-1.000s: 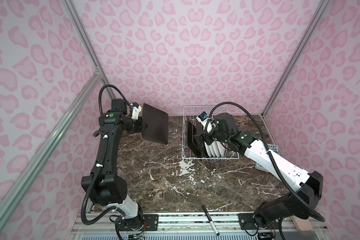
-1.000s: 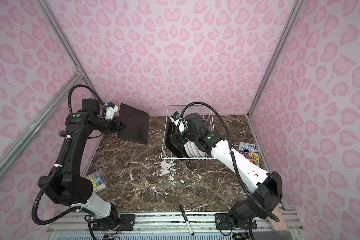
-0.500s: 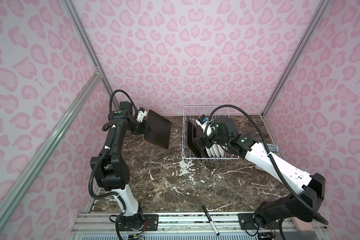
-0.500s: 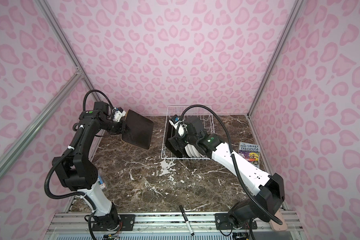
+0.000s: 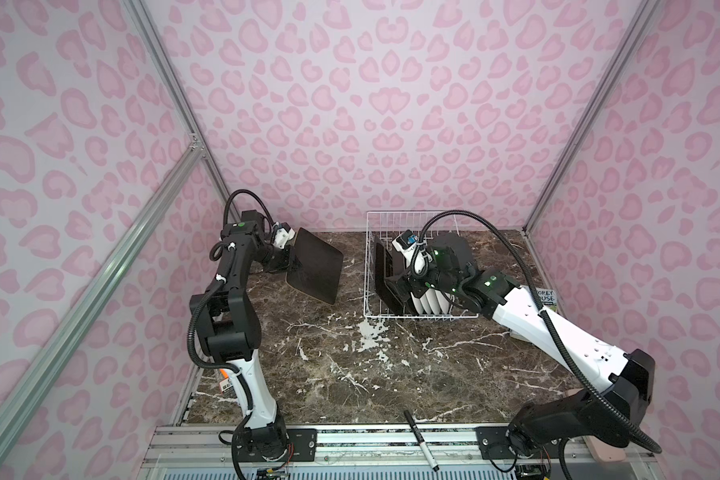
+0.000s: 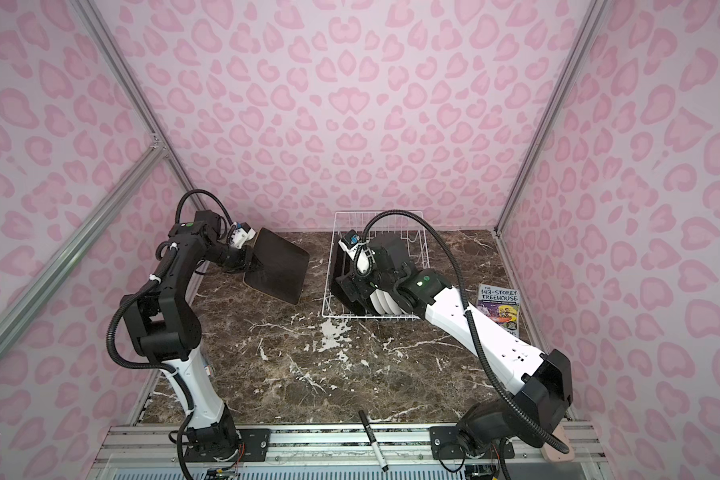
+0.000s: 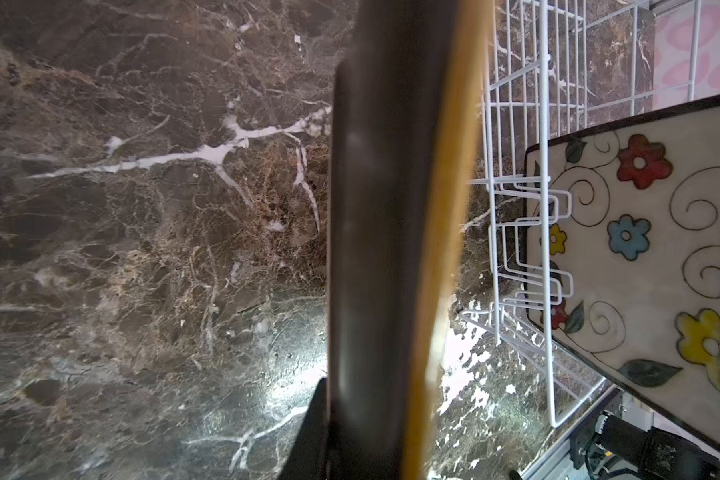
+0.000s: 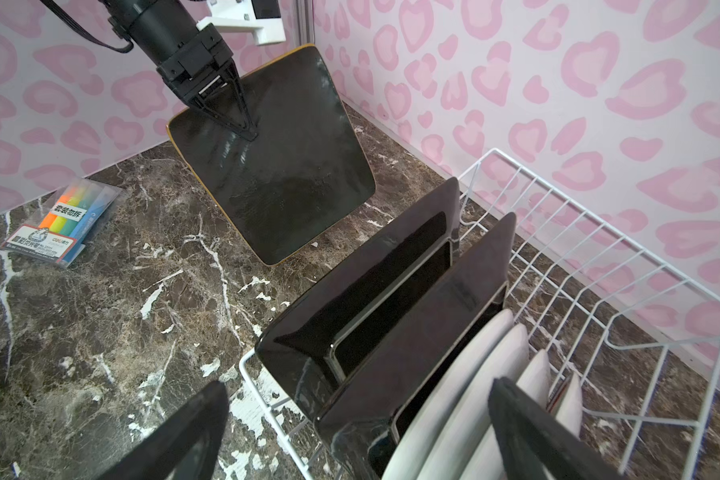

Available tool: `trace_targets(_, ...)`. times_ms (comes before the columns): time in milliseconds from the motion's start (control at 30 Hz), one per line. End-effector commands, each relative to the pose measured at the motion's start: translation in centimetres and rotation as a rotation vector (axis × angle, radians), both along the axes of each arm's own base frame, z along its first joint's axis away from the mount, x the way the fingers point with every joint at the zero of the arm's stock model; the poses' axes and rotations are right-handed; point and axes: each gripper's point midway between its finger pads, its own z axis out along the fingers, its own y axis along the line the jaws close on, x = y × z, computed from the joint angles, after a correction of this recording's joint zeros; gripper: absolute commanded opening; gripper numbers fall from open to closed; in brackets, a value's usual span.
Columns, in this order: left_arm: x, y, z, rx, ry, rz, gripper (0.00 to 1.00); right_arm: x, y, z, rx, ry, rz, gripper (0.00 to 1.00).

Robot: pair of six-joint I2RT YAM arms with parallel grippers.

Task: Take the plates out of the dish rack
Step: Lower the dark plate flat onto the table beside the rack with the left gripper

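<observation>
Left gripper (image 8: 248, 129): closed on the rim of a square plate (image 5: 314, 266). One finger is seen pressed flat against the dark brown back. The plate is held tilted, with its back turned up toward both top views. In the left wrist view it is seen edge-on, with a yellowish rim. It is carried over the marble tabletop (image 5: 350, 365), left of the dish rack (image 5: 408, 214) and apart from it. Its lowest corner is close to the marble; contact cannot be told.

Dish rack: set at the back of the table, right of centre. Two more square plates (image 8: 350, 299) are stood on edge at its left end. The flowered cream face of the outermost is shown in the left wrist view. Several round white plates (image 8: 512, 353) are slotted just beside them.

Right gripper (image 8: 360, 384): held above the rack's left end with its fingers spread wide. In the right wrist view both square plates are seen between the two fingers. Nothing is clamped.

Also noted: a book (image 6: 498, 305) laid flat right of the rack, a pack of highlighters (image 8: 65, 220) on the marble by the left wall, and a marker pen (image 5: 422, 442) on the front rail.
</observation>
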Motion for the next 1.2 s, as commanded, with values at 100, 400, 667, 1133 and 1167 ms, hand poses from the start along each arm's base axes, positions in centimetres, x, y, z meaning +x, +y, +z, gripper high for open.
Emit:
trace_targets(100, 0.8, -0.1, 0.1, -0.131, -0.029, -0.026, 0.04, 0.1, 0.4, 0.0, -0.001, 0.003, -0.005, 0.99)
trace_targets(400, 0.9, 0.4, -2.9, -0.159, 0.034, -0.025, 0.04, -0.3, 1.5, -0.2, -0.019, 0.005, 0.021, 0.99)
trace_targets(667, 1.1, 0.9, -5.0, -0.182, 0.074, -0.020, 0.04, -0.5, 2.1, -0.1, -0.031, 0.000, 0.029, 0.99)
trace_targets(1133, 1.2, 4.0, -7.7, -0.224, 0.128, 0.046, 0.11, -0.6, 2.4, -0.1, -0.045, -0.002, 0.033, 0.99)
trace_targets(1167, 1.2, 4.1, -7.8, -0.225, 0.133, 0.049, 0.13, -0.6, 2.4, 0.0, -0.046, -0.002, 0.033, 0.99)
